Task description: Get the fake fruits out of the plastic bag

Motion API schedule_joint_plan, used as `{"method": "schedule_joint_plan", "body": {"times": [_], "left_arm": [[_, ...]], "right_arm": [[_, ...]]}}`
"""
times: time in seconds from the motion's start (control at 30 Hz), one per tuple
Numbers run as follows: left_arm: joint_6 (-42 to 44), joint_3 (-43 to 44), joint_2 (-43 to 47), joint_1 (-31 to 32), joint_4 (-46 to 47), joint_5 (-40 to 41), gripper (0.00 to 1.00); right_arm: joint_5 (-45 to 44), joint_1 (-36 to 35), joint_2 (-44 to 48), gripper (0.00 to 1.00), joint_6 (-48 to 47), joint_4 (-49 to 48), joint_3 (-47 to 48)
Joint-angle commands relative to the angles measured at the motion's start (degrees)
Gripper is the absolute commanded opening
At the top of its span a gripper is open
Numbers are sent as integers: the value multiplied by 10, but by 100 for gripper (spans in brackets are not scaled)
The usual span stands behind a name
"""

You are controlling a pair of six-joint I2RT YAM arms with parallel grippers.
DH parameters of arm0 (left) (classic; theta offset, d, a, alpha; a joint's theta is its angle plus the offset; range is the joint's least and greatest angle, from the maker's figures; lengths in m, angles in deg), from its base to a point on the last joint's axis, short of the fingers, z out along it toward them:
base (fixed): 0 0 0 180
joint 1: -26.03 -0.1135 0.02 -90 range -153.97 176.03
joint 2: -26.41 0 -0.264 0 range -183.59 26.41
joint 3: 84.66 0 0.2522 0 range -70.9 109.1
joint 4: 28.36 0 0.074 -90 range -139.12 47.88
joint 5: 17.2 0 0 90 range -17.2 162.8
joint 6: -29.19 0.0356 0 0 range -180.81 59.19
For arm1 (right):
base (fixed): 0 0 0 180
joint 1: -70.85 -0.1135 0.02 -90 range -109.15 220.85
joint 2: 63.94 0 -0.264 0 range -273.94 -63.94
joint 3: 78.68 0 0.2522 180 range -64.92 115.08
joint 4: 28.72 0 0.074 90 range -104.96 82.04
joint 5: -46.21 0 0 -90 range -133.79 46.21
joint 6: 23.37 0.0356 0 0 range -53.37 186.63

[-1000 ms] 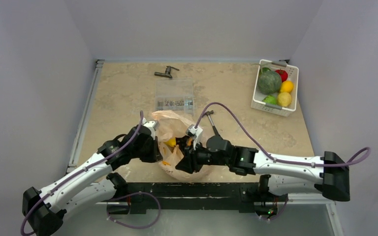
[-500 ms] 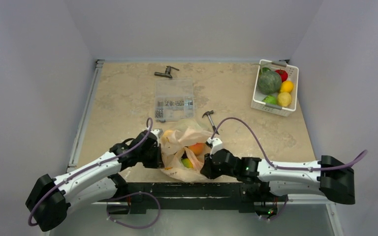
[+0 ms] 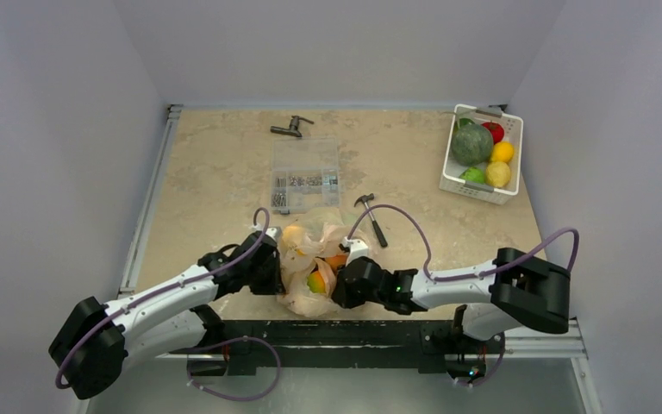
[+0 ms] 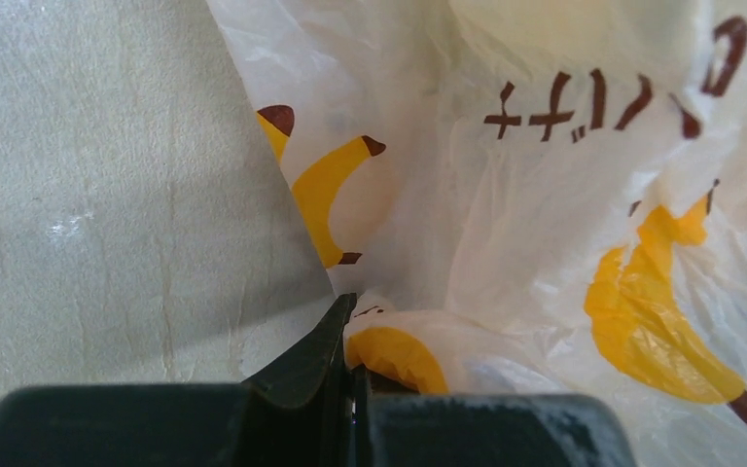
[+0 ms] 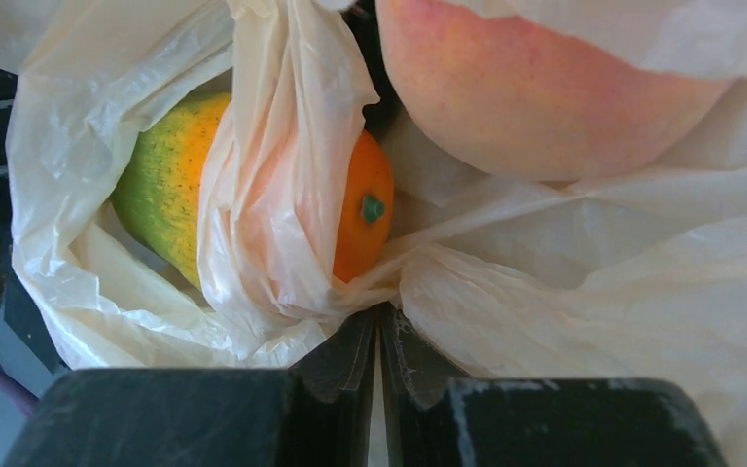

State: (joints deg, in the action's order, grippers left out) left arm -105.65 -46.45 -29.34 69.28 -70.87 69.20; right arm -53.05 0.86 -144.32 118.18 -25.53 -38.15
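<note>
The plastic bag [image 3: 306, 259] lies crumpled near the table's front edge, between both arms. In the left wrist view the plastic bag [image 4: 545, 195] shows yellow banana prints, and my left gripper [image 4: 353, 326] is shut on a fold of its film. My right gripper [image 5: 381, 313] is shut on a bunched edge of the plastic bag [image 5: 564, 292]. Inside lie the fake fruits: a peach [image 5: 545, 88] and a green, yellow and orange fruit with a green stem dot [image 5: 362, 219]. From above, the peach [image 3: 336, 260] and the green-yellow fruit [image 3: 316, 282] show through the mouth.
A white basket [image 3: 448, 164] at the back right holds a dark green vegetable and red, yellow and green pieces. A clear parts box [image 3: 306, 175] stands behind the bag, a small hammer [image 3: 368, 216] to its right, and a black tool [image 3: 290, 127] at the back.
My right gripper has closed onto the bag's edge. Both grippers have lowered toward the table, the right one further.
</note>
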Motion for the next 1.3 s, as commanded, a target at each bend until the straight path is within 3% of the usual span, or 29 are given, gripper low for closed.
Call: {"method": "schedule_joint_plan", "body": {"times": [0.0,0.13,0.33,0.43,0.57,0.67,0.93,1.13,1.27], "left_arm": [[-25,-12,3,2,26,4,0],[-28,-15,46,1,28,-6,0],[-13,41,125,2,-58,-2,0],[-10,48,148,2,-72,5,0],[-6,61,143,1,-76,-16,0],[-3,58,133,1,-70,-17,0],[-22,24,134,2,-47,-40,0],[-34,8,173,1,-42,-50,0],[-43,7,167,2,-46,-58,0]], "right_arm": [[-41,3,19,10,-49,74,36],[-32,1,112,30,-80,132,53],[19,3,194,53,-116,147,73],[24,8,181,62,-115,144,94],[54,77,141,59,-88,105,89],[59,78,116,74,-132,58,90],[84,79,79,92,-137,-23,99],[85,79,-12,96,-156,-61,140],[51,65,-59,87,-196,-32,183]]}}
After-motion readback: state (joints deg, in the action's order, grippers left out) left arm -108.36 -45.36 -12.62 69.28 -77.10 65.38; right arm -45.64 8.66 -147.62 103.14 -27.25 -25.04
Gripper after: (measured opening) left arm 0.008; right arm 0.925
